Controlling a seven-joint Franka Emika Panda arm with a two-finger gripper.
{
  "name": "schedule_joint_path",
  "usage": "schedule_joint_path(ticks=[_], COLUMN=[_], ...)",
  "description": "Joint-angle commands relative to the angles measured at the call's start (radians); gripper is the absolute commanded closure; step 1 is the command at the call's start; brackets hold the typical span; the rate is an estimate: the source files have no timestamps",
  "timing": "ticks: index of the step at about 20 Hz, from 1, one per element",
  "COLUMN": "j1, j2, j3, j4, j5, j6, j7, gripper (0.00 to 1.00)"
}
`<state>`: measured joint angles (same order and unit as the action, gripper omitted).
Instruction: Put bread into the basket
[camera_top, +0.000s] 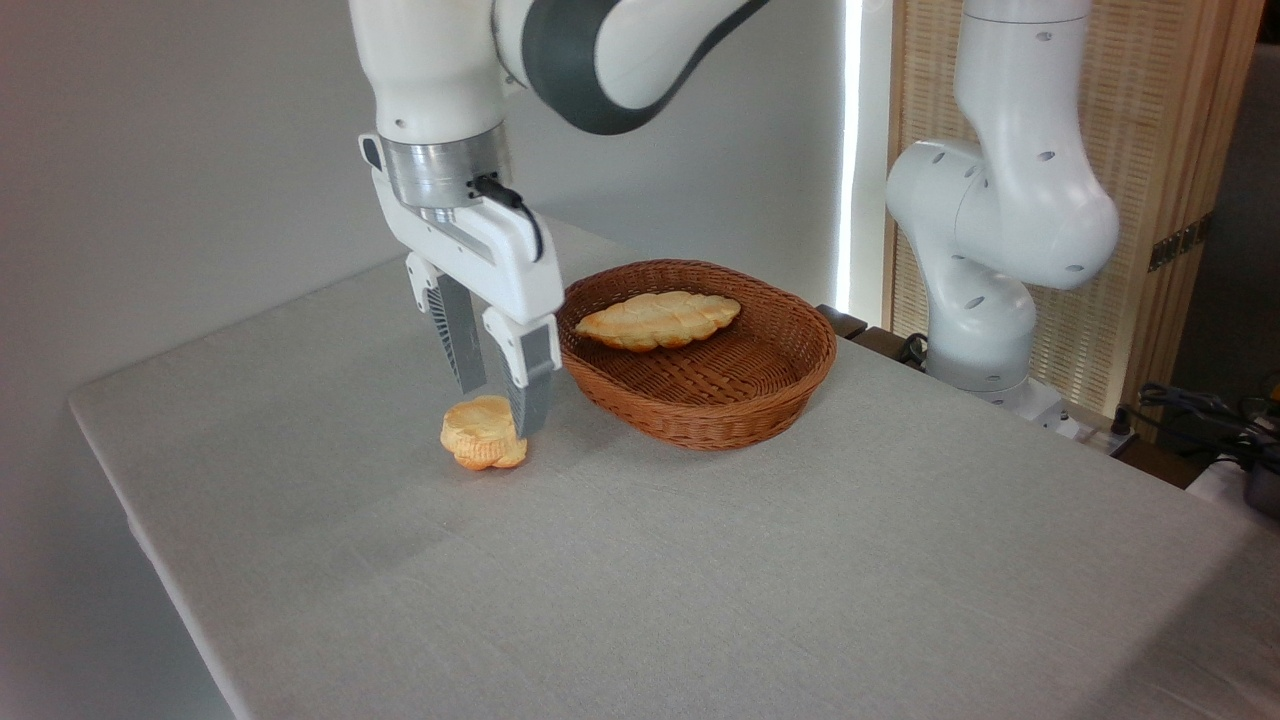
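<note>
We see the gripper (500, 408) pointing down with its two fingers spread apart, nothing clamped between them. The bread (483, 432), a small knotted golden-orange bun, lies on the grey tablecloth (700, 580): in our view the nearer finger overlaps its right edge, and the farther one ends just above its top in the picture. Whether either finger touches it, we cannot tell. Just to the right of the gripper sits the woven wicker basket (700, 415), holding a paler braided loaf (658, 320).
</note>
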<state>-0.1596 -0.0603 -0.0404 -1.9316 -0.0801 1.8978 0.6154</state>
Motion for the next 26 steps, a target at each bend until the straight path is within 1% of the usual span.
schedule_joint_path(ticks=[1,3,6,8,10,18,19,22,23,26], j1=[-0.083,-0.113,-0.161,-0.167,-0.189,-0.190,-0.190,-0.189,-0.187,-0.186], j2=[0.042,0.065,0.109,0.146,0.168,0.180,0.180,0.185,0.185,0.185], j3=[0.008,0.008,0.010,0.008,0.007,0.002,0.002,0.004,0.004,0.004], j4=[0.008,0.008,0.008,0.008,0.008,0.008,0.008,0.008,0.008,0.008], j5=[-0.015,-0.015,-0.013,-0.012,-0.010,-0.004,0.002,0.008,0.008,0.008], j6=[0.017,0.021,0.066,0.092,0.110,0.115,0.115,0.115,0.115,0.113], j7=[0.012,0.012,0.010,0.010,0.007,0.007,0.010,0.017,0.018,0.021], gripper=[0.00,0.00,0.00,0.00,0.00,0.00,0.03,0.52,0.59,0.61])
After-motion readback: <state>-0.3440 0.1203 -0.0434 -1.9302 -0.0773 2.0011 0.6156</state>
